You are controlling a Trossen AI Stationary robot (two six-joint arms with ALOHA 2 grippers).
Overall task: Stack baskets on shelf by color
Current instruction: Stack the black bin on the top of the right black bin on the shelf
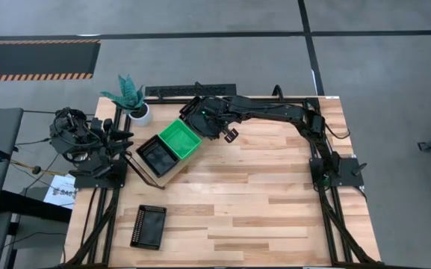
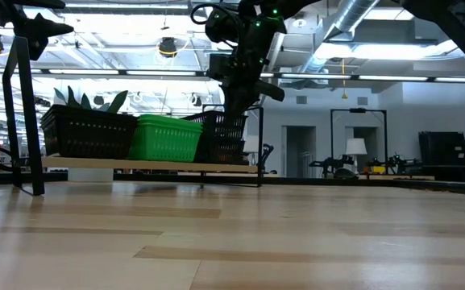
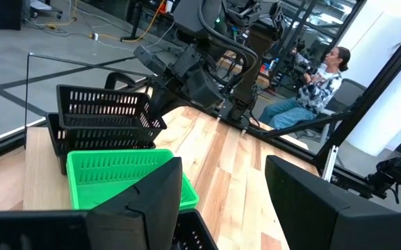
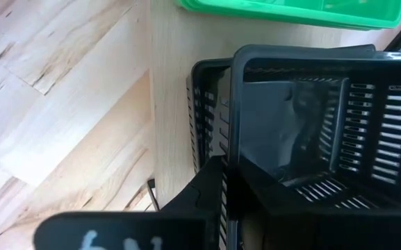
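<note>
The light-wood shelf (image 1: 172, 173) lies slantwise on the table. It carries a black basket (image 1: 155, 155) and a bright green basket (image 1: 180, 140). At its far end sits another black basket (image 3: 64, 142), with one more black basket (image 3: 106, 111) tilted above it. My right gripper (image 3: 160, 78) is shut on that tilted basket; in the high view the arm hides it. A further black basket (image 1: 148, 226) rests flat on the tabletop near the front. My left gripper (image 3: 224, 208) waits open at the table's left edge, beside the shelf. My right gripper holds the upper black basket (image 4: 311, 125) by one side wall, at its rim (image 4: 233, 118). One finger (image 4: 203, 187) stands outside the wall and the other inside the basket, coming from above. The basket is tilted, partly over the lower black basket (image 4: 201, 118).
A potted plant (image 1: 129, 97) stands at the table's far left corner, close to the shelf. A black bar (image 1: 174, 91) runs along the far edge. Bare tabletop (image 1: 275, 202) stretches to the right and front. A person (image 3: 311, 87) sits beyond the table.
</note>
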